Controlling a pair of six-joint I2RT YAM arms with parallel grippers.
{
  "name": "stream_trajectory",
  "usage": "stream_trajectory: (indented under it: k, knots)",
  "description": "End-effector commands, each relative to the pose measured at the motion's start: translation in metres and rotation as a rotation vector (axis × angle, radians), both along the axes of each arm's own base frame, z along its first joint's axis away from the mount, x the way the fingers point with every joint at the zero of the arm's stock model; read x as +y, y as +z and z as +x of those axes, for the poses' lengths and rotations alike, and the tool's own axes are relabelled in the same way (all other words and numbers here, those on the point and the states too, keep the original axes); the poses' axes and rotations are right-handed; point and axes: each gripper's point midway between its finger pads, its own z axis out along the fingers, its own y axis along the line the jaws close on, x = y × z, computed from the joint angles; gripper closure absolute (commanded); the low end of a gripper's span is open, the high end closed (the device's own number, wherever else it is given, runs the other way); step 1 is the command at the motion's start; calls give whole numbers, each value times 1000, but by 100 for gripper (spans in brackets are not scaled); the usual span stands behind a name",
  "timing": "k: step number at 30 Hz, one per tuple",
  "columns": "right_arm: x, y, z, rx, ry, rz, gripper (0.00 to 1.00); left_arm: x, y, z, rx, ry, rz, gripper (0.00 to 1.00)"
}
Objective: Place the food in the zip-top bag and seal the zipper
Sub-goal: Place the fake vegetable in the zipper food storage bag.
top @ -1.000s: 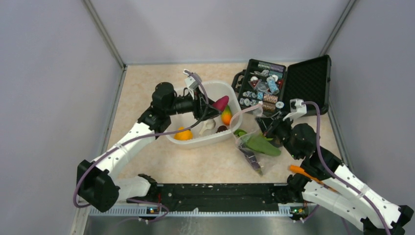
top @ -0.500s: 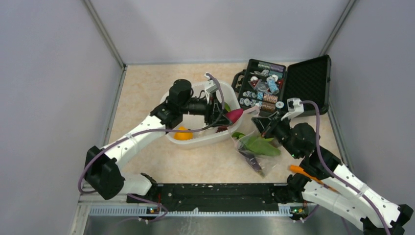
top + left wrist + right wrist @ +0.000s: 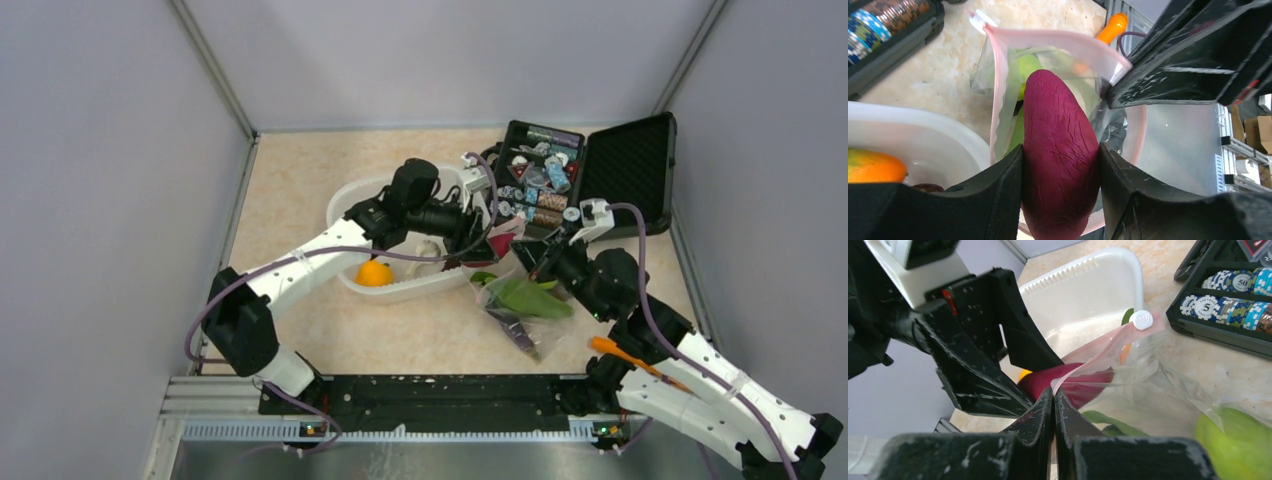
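Swinging toward three o'clock over the last second, the left arm has carried its load from the tub to the bag's mouth. Its left gripper (image 3: 1060, 155) is clamped on the flanks of a magenta-red toy sweet potato. The sweet potato's long axis runs along the fingers, six to twelve in the wrist view. Its tip points at the thin pinkish zipper strip (image 3: 1048, 34) of the clear crinkly zip-top bag (image 3: 1158, 385). The opening lies dead ahead at twelve, and from above the bag trails off toward five o'clock. The right gripper (image 3: 1054, 405), nearer the bag, is pinched tight on that strip, holding the mouth up and open. A long green leafy piece (image 3: 530, 298) lies inside. The left arm reaches long and low across the white plastic tub (image 3: 410, 290), where an orange round fruit (image 3: 374, 272) waits.
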Motion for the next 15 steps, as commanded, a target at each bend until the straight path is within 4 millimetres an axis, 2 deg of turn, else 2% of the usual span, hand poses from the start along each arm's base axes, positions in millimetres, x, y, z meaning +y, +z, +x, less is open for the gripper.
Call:
stream_trajectory:
  k: [1,4,7,12,15]
  knots:
    - [-10,31,1,-64,-50,94,100,-7,6,4,-7,55,-17,58]
    - [-16,40,0,-81,-72,135,100,-7,4,11,12,138,-65,54]
    - [-20,45,-1,-95,-85,149,100,-14,14,8,21,113,-148,51]
    - [-19,42,-1,-90,-75,142,100,-22,5,11,52,95,-77,44]
    - [-16,39,-2,-85,-66,136,100,-23,15,14,33,109,-91,40]
